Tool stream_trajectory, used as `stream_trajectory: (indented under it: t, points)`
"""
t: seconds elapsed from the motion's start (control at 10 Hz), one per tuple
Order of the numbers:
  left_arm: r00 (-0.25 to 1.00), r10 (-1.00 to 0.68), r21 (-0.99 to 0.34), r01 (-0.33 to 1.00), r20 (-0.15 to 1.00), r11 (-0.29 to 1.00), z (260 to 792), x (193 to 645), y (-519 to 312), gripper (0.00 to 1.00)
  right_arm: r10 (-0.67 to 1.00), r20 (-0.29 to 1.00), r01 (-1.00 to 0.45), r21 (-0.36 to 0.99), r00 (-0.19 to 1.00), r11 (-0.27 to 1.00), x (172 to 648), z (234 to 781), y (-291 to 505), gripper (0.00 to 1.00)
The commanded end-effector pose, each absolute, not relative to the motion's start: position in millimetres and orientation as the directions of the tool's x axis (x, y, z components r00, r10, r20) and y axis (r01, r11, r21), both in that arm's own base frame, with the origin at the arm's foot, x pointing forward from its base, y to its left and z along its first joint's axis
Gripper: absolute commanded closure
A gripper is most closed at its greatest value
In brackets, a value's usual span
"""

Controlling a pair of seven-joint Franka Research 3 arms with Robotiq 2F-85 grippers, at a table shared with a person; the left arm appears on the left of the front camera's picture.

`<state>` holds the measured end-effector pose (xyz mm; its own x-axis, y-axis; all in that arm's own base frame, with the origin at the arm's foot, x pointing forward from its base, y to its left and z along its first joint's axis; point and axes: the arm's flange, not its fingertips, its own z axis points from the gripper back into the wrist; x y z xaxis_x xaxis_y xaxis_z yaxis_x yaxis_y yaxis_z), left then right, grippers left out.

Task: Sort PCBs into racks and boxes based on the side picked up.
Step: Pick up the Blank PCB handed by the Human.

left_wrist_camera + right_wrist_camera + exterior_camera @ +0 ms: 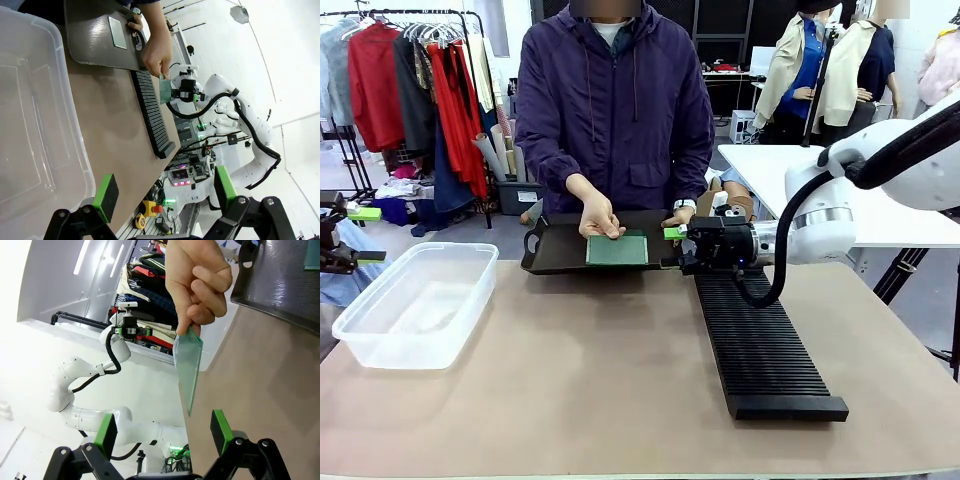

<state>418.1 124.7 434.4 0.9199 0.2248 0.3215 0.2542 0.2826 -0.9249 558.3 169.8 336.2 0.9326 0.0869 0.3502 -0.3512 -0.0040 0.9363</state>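
Front view cuts off the left tool (pixel 362 235) at the frame edge and hides the right-hand end of the tray (pixel 555 262) behind the right tool (pixel 672 248) and its arm. Can read the held PCB (pixel 190 365) from there, below the person's fingers (pixel 200 285). Reads fine from the right wrist: hangs edge-down from a thumb-and-finger pinch at its top, in front of the tray's middle, lighter dotted face to the camera. Sits with its lower edge just above the right tool's gap, pads (pixel 220 430) spread wide either side, no contact visible. Right arm reaching level toward the tray's right end, over the far end of the rack (pixel 760 340). Second PCB (pixel 617 250) flat on the tray, the person's other hand (pixel 600 215) on the tray's right end. Left tool well left of the tray, raised by the tub (pixel 415 300), fingers spread, nothing between. Tub and rack both on the counter (pixel 570 400), nearer the robot than the tray.
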Motion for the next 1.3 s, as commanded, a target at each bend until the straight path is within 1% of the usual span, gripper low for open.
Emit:
stream_trajectory:
  t: [0.0, 0.4, 0.9, 1.0, 1.1, 1.2]
  points:
    - [0.922, 0.231, -0.928, 0.241, 0.31, 0.283, 436, 418, 125, 0.0, 0.088, 0.327, -0.327, 0.945, 0.941, -0.013, 574, 342, 186, 0.0]
    - [0.922, 0.231, -0.928, 0.241, 0.31, 0.283, 436, 418, 125, 0.0, 0.12, 0.274, -0.276, 0.961, 0.954, -0.003, 585, 343, 211, 0.0]
    - [0.922, 0.231, -0.928, 0.241, 0.31, 0.283, 436, 418, 125, 0.0, 0.113, 0.195, -0.197, 0.98, 0.974, 0.008, 592, 337, 223, 0.0]
    - [0.922, 0.231, -0.928, 0.241, 0.31, 0.283, 436, 418, 125, 0.0, 0.111, 0.19, -0.192, 0.981, 0.975, 0.008, 592, 337, 222, 0.02]
    - [0.922, 0.231, -0.928, 0.241, 0.31, 0.283, 436, 418, 125, 0.0, 0.108, 0.189, -0.191, 0.982, 0.976, 0.008, 592, 337, 222, 0.09]
    - [0.922, 0.231, -0.928, 0.241, 0.31, 0.283, 436, 418, 125, 0.0, 0.106, 0.184, -0.186, 0.982, 0.977, 0.013, 591, 337, 223, 0.18]
